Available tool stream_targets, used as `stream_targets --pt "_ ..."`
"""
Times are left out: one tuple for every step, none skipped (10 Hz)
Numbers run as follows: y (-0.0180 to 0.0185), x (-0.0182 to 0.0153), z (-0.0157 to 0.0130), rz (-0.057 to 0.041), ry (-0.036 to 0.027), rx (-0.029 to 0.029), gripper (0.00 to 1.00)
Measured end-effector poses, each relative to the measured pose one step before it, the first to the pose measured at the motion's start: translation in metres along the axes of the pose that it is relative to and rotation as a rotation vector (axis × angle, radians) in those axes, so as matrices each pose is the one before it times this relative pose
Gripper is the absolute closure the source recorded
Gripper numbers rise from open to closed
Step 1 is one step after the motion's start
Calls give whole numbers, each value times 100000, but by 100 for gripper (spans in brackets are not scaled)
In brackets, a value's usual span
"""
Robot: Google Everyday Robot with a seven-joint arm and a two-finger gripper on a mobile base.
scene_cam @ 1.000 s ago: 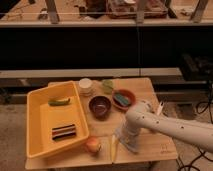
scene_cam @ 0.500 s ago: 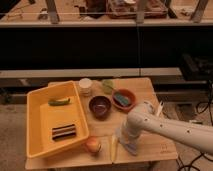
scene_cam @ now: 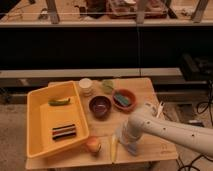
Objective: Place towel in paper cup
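Observation:
The paper cup (scene_cam: 86, 85) stands upright at the back of the wooden table (scene_cam: 155, 150), left of centre. My gripper (scene_cam: 127, 142) points down at the table's front, right of centre, at the end of the white arm (scene_cam: 165, 129) that comes in from the right. A pale blue-grey patch (scene_cam: 132, 149) lies right under the gripper and may be the towel. A teal cloth-like thing (scene_cam: 121, 98) lies in a brown bowl (scene_cam: 131, 103) near the back. The gripper is far from the cup, about half the table's depth in front of it.
A yellow bin (scene_cam: 37, 127) on the left holds a green item (scene_cam: 59, 102) and a dark striped item (scene_cam: 64, 131). A dark purple bowl (scene_cam: 100, 106) sits mid-table. A green object (scene_cam: 107, 85) stands beside the cup. An orange fruit (scene_cam: 93, 145), a yellow strip (scene_cam: 113, 148) and a white fork (scene_cam: 160, 108) lie nearby.
The arm has risen slightly and shifted a little right. The gripper stays at about the same spot at the table's front. Nothing else has moved.

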Motion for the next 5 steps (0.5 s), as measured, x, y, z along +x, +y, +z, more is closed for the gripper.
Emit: stream_targets --pt "-32 60 206 -107 865 -38 20" --pt "-170 72 111 -792 1515 313 20" --pt "-39 108 177 -560 1074 206 20" --pt "-69 99 104 -270 439 177 20" --pt "-65 123 99 200 -93 162 20"
